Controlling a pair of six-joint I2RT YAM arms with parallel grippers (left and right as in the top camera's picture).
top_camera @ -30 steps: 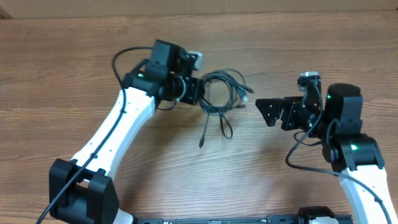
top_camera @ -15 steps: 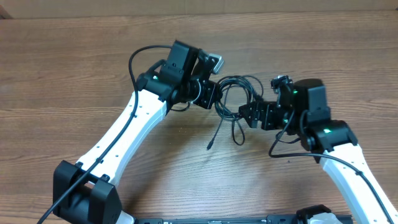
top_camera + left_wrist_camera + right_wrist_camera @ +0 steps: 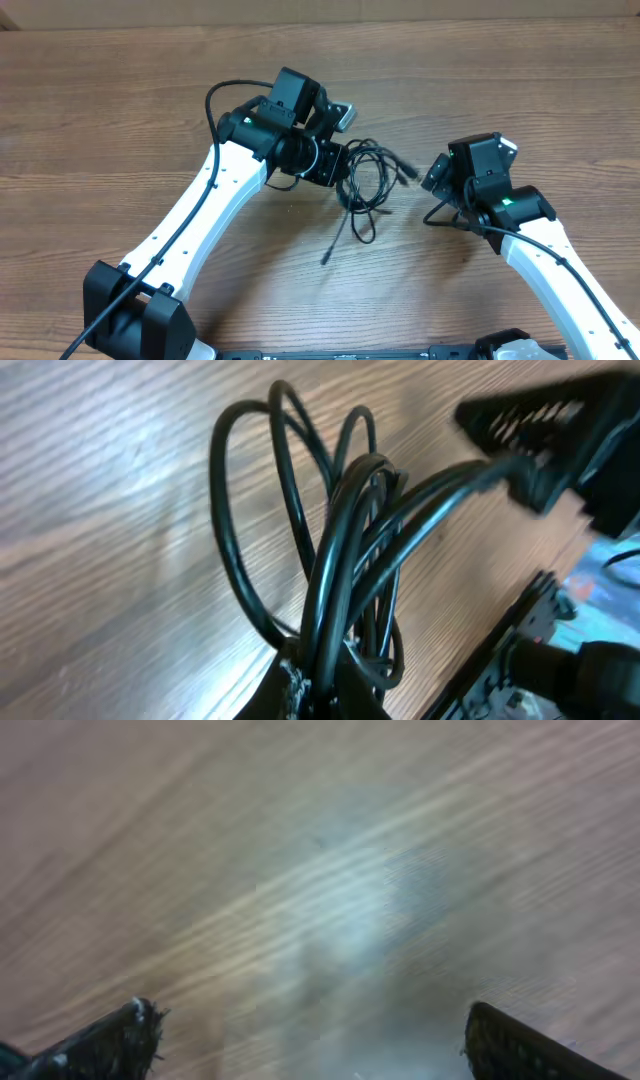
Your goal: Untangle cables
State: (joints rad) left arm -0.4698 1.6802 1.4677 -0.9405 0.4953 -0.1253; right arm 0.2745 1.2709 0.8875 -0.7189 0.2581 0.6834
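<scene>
backed off rightward with the right tool [image 3: 436, 173], apart and empty. kept the cables [image 3: 372, 178] clamped in the left tool [image 3: 336, 170], bunched above the desk [image 3: 120, 100]. still tangled; likely needs a fresh grasp.

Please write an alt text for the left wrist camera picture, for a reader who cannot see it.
Thin black cables in several loose loops run up from the left gripper at the bottom edge, which is closed on them, over a wooden table. A blurred black part of the right arm shows at the upper right.
</scene>
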